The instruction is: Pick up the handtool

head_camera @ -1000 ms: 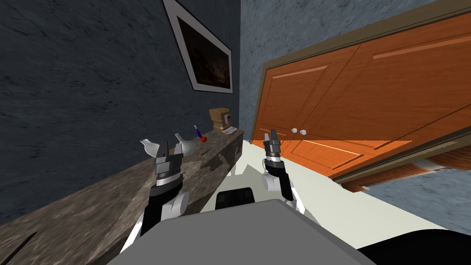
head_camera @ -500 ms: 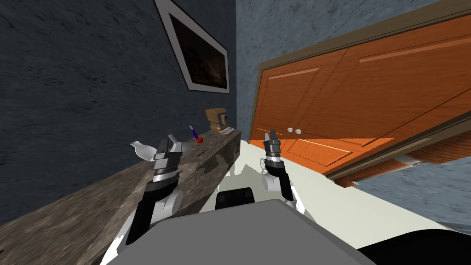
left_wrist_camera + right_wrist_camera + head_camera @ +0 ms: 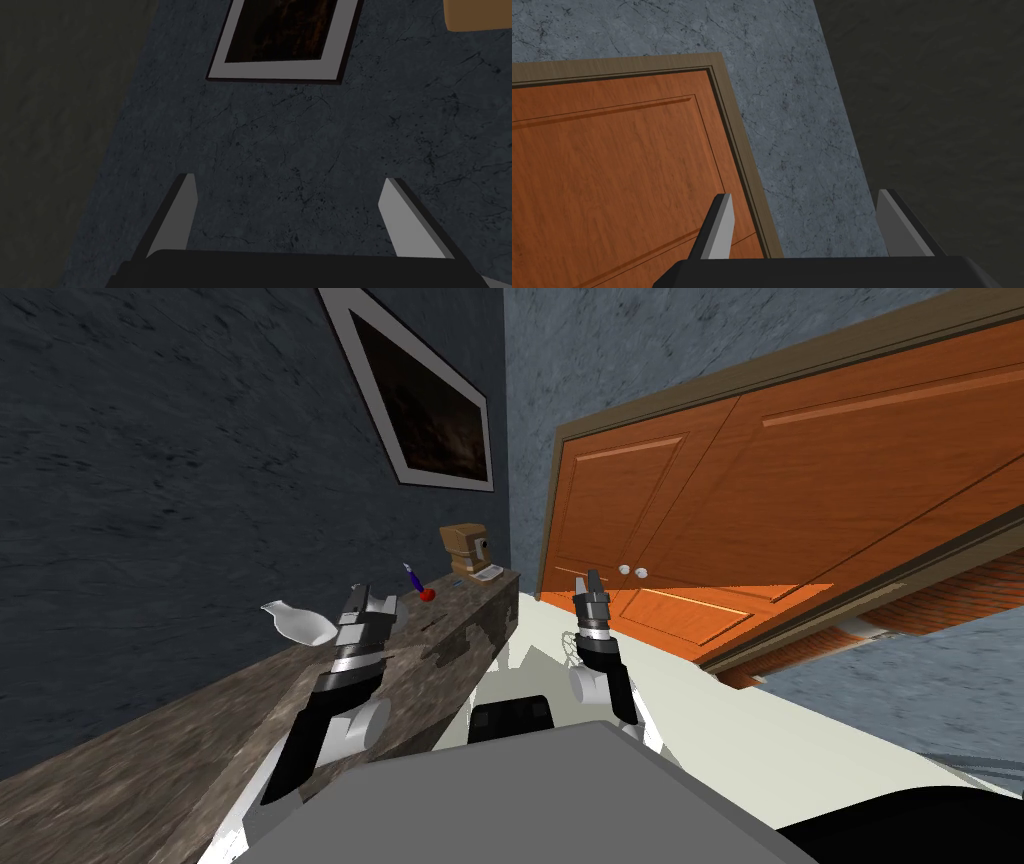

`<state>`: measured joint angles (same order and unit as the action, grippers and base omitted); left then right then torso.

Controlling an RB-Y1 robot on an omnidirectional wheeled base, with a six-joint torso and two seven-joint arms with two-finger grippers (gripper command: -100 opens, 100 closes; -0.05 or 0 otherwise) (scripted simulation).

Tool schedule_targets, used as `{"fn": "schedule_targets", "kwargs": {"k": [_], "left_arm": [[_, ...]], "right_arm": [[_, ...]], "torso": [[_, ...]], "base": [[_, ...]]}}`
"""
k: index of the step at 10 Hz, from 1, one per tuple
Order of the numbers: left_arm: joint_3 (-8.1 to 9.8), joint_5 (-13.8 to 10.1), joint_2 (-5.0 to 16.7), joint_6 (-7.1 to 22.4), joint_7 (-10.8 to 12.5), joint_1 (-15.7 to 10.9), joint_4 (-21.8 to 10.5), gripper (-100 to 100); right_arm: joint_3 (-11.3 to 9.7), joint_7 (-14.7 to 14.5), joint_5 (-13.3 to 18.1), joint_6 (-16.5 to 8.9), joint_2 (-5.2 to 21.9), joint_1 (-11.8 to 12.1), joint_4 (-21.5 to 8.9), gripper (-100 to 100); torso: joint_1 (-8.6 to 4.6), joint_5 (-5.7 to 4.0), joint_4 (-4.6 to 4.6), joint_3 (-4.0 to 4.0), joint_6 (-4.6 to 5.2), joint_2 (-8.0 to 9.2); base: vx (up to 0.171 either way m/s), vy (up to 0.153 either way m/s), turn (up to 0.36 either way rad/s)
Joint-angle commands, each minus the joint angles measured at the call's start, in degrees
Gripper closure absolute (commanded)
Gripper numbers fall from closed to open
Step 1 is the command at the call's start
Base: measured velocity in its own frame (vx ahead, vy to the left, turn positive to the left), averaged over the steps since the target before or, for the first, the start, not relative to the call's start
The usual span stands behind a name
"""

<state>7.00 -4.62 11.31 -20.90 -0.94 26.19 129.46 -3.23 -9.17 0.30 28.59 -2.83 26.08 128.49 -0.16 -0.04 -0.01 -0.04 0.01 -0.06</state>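
Note:
The handtool [image 3: 415,581] is a small thing with a blue-purple shaft and a red end. It stands on the mottled stone counter top [image 3: 200,728] along the dark wall, toward the counter's far end. My left gripper [image 3: 360,594] hovers over the counter a short way short of the tool, fingers open [image 3: 290,178] and holding nothing. My right gripper [image 3: 592,583] is raised over the pale floor in front of the orange doors, also open [image 3: 804,194] and holding nothing.
A white vessel [image 3: 300,623] lies on the counter just left of my left gripper. A brown boxy object [image 3: 468,548] and a flat pale item [image 3: 487,575] sit at the counter's far end. Orange wooden double doors [image 3: 760,508] with white knobs [image 3: 632,571] stand to the right.
The whole head view has swung, so the counter's things sit further left and the doors too. My left arm has drifted slightly left over the counter. The right arm holds its place.

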Motion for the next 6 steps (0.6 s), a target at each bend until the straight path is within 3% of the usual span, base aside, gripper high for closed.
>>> {"fn": "schedule_targets", "kwargs": {"k": [1, 6], "left_arm": [[0.41, -0.8, 0.6, 1.8, 0.5, -0.2, -0.1, -100], [2.86, -5.8, 4.1, 9.6, 3.2, -2.6, -0.9, -100]], "right_arm": [[0.0, 0.0, 0.0, 0.0, 0.0, 0.0, 0.0, 0], [0.0, 0.0, 0.0, 0.0, 0.0, 0.0, 0.0, 0]], "torso": [[0.00, 0.00, 0.00, 0.00, 0.00, 0.00], [0.04, 0.01, 0.00, -0.01, -0.02, -0.01]], "base": [[0.016, -0.040, -0.034], [0.020, -0.041, -0.050]]}}
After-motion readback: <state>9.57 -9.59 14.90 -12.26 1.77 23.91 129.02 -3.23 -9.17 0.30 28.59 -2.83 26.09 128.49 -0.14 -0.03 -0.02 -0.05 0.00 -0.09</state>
